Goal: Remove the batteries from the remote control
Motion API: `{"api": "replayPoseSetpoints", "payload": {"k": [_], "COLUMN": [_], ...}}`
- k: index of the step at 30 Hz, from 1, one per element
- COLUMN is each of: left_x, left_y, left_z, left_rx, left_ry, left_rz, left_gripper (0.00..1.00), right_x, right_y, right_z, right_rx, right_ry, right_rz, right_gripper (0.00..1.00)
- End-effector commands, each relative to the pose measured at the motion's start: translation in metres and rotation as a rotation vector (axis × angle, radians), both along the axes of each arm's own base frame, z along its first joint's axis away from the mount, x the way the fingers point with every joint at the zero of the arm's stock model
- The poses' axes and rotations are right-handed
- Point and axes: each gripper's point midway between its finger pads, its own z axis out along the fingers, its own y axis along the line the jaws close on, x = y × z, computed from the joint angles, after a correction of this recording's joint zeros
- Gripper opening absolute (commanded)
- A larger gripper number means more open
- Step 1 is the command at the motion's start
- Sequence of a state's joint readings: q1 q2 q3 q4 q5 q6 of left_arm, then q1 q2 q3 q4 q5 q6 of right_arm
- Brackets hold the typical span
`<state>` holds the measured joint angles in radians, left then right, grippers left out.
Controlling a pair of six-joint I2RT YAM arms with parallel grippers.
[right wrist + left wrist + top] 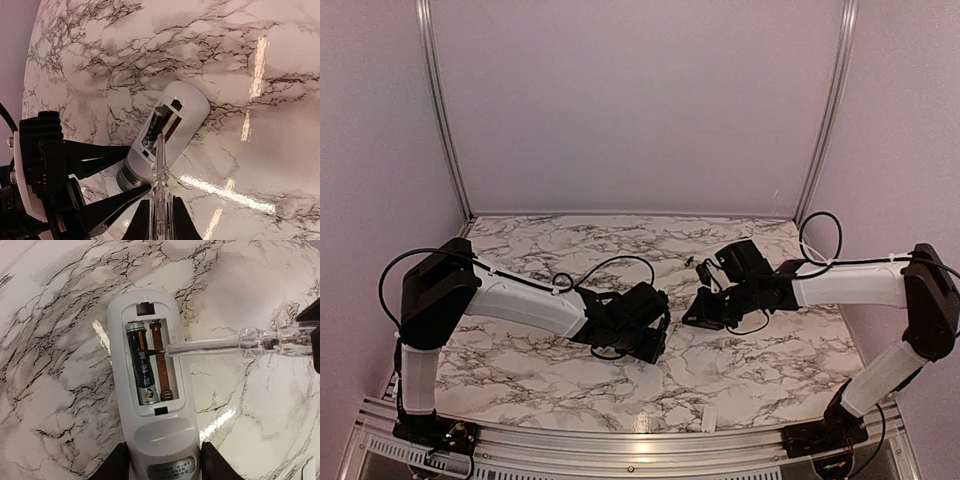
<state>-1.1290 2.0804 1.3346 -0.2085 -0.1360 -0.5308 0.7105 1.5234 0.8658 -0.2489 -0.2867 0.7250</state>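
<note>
Marbled white tabletop (520, 380). Left gripper (165, 455) clamps small white oblong plastic remote control (160, 437), back up, cover off. One dark slender cylindrical battery (141, 362) remains inside; neighbouring slot bare. Right gripper (161, 220) pinches clear-handled thin probe (220, 345), tip in remote's compartment. Likely half done.

White tubular links on left arm (525, 305) and right arm (850, 283), chunky black joint housings, black angular left end effector (162, 462) and right end effector (161, 220), thin black cables (610, 263) looping
</note>
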Motion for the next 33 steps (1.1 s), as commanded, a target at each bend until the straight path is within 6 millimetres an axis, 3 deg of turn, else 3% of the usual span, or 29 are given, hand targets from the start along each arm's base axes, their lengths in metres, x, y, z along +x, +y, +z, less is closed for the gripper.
{"api": "replayPoseSetpoints", "payload": {"k": [1, 13, 23, 33], "left_x": [-0.008, -0.005, -0.005, -0.004], "left_y": [0.002, -0.003, -0.004, -0.006], "left_z": [-0.032, -0.03, -0.029, -0.029], "left_rx": [0.063, 0.062, 0.058, 0.051], "left_ry": [0.036, 0.031, 0.031, 0.034], "left_rz": [-0.057, -0.061, -0.057, -0.054], "left_gripper": [0.47, 0.47, 0.47, 0.46], "right_x": [-0.014, -0.014, -0.013, -0.001], "right_y": [-0.007, 0.008, 0.004, 0.006], "right_z": [-0.014, 0.015, 0.011, 0.021], "right_rx": [-0.048, 0.069, 0.03, 0.002], "right_ry": [0.01, 0.015, 0.002, -0.034], "right_rz": [0.07, 0.079, 0.092, 0.091], "right_gripper": [0.0, 0.0, 0.0, 0.0]}}
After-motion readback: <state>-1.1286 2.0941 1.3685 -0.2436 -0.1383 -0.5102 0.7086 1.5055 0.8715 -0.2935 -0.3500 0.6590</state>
